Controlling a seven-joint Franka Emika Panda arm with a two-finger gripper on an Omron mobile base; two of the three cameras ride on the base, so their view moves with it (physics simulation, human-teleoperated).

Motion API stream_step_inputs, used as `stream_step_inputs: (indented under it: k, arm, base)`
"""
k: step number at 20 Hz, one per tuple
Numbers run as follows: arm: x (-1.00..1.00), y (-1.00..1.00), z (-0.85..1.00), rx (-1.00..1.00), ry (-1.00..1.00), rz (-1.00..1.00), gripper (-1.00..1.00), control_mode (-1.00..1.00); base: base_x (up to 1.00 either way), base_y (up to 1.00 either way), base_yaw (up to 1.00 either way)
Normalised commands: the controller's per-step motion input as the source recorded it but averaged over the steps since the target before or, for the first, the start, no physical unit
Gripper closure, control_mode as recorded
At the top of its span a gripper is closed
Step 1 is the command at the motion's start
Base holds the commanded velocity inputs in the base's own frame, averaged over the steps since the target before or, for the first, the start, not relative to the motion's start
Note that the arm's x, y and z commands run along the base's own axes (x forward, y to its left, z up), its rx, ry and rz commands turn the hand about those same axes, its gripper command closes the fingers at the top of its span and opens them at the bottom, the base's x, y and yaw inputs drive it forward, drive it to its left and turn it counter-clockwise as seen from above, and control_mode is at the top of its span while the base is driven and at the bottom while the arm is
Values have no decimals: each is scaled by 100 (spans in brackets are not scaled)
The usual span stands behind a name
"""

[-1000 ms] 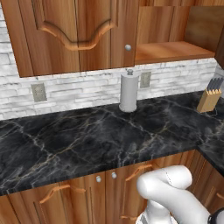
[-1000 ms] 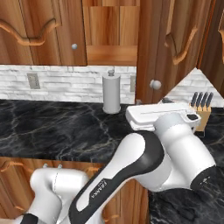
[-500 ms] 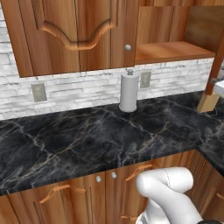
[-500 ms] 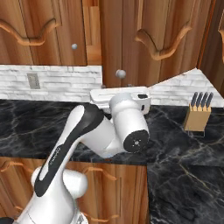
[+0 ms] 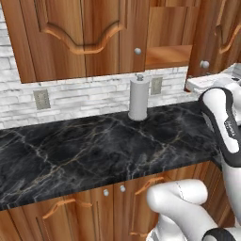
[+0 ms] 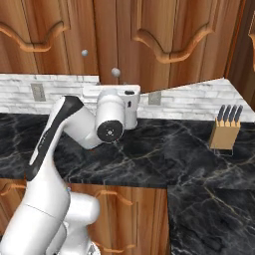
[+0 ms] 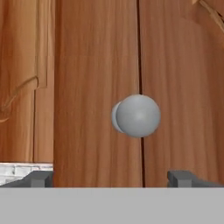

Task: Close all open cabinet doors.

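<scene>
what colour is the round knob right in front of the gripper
Silver-grey, on reddish-brown wood; the knob shows best in the hand view.

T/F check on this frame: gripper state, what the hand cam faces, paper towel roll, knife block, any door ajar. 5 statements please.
1. The gripper is open and holds nothing. True.
2. The hand view looks at a round silver knob on a cabinet door. True.
3. The paper towel roll lies on its side on the counter. False: it stands upright by the backsplash.
4. The knife block sits inside an open drawer. False: it stands on the counter.
5. The fingers clamp the knob. False: the knob is ahead of the tips, not touched.
</scene>
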Motion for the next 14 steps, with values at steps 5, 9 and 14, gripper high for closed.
stream_step_inputs:
  k: [5, 9, 14]
  arm:
    - [100, 0, 0, 0, 9, -1, -100, -100]
    - [98, 0, 0, 0, 9, 0, -100, -100]
    - [93, 0, 0, 0, 5, 0, -100, -100]
  base:
    - [0, 0, 0]
    - [0, 0, 0]
    - [0, 0, 0]
